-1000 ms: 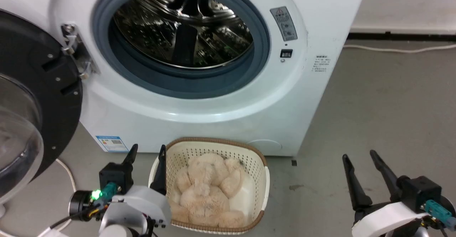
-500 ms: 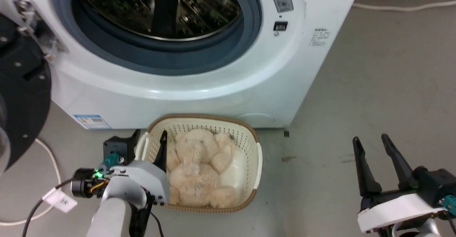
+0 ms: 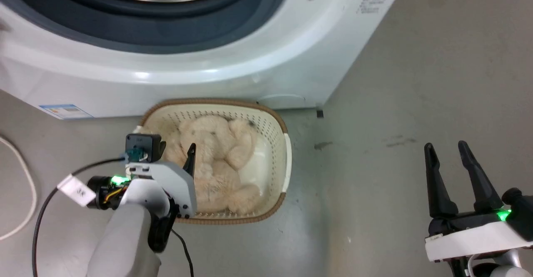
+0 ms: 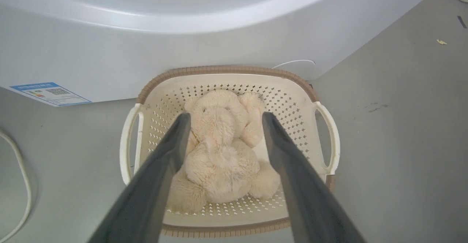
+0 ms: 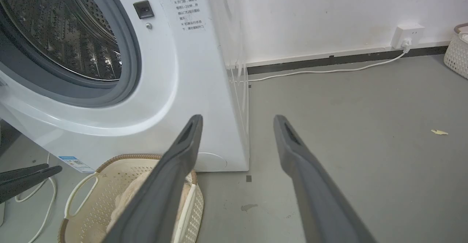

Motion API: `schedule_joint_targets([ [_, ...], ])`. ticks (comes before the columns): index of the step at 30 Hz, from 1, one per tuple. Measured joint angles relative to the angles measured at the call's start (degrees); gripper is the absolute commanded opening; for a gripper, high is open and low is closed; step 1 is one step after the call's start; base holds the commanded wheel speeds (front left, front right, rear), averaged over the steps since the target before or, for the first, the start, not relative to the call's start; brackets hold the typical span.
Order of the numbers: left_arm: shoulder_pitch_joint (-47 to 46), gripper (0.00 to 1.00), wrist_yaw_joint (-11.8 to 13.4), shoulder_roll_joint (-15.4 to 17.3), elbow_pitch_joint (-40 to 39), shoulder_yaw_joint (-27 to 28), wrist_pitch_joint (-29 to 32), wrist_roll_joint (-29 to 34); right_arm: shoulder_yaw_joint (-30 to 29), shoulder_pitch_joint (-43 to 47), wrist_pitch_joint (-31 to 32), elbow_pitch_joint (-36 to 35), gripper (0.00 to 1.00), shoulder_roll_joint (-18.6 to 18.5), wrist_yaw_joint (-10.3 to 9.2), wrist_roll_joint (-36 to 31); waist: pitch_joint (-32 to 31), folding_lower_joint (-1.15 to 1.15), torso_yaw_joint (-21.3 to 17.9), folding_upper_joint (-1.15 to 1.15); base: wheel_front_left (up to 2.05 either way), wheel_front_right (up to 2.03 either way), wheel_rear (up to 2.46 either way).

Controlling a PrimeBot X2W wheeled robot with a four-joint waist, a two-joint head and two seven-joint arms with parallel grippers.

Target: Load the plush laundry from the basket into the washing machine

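Observation:
The cream basket [image 3: 286,152] with its brown rim stands on the floor against the front of the white washing machine [image 3: 208,64]. The beige plush laundry [image 3: 216,152] lies curled inside it. My left gripper [image 3: 177,148] hangs open over the basket's left half. In the left wrist view, the left gripper [image 4: 225,116] points down with its two dark fingers either side of the plush laundry [image 4: 219,151], above it and apart from it; the basket [image 4: 226,69] is around them. My right gripper [image 3: 445,145] stands open over bare floor to the right, holding nothing.
The washer's grey door ring and steel drum [image 5: 65,34] stand open above the basket [image 5: 98,192]. A white cable [image 3: 25,177] loops on the floor at the left. Another cable runs along the wall to a socket [image 5: 407,33]. A second pale basket [image 5: 457,60] sits far right.
The head camera has tilted down, so the washer slid up the picture. My left gripper has moved right, from beside the basket's left rim to over the plush. Both grippers stay open.

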Motion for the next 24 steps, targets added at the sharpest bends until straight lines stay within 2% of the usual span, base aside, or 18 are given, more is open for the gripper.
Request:
schedule_joint_targets([
  [5, -3.03, 1.00, 1.02, 1.11, 2.42, -1.19, 3.47, -0.47, 0.12, 0.01, -0.54, -0.91, 1.00, 0.00, 0.00, 1.63, 3.24, 0.00, -1.40, 0.00, 0.00, 0.00, 0.00],
  [6, -5.41, 1.00, 2.09, 2.45, 4.04, -2.43, 6.55, -0.45, 0.29, 0.02, -1.09, -1.79, 1.00, 0.00, 0.00, 3.03, 5.77, 0.00, -2.63, 0.00, 0.00, 0.00, 0.00],
  [8, -6.50, 1.00, 2.59, 3.16, 4.67, -3.15, 7.91, -0.44, 0.25, 0.05, -1.29, -2.20, 1.00, 0.00, 0.00, 3.77, 7.02, 0.00, -3.25, 0.00, 0.00, 0.00, 0.00],
  [24, -13.64, 1.00, 6.72, 5.71, 9.16, -7.75, 14.71, -0.86, 0.21, 2.88, -3.15, -5.70, 1.00, 0.00, 0.00, 8.44, 15.93, 0.00, -6.29, 0.00, 0.00, 0.00, 0.00],
])
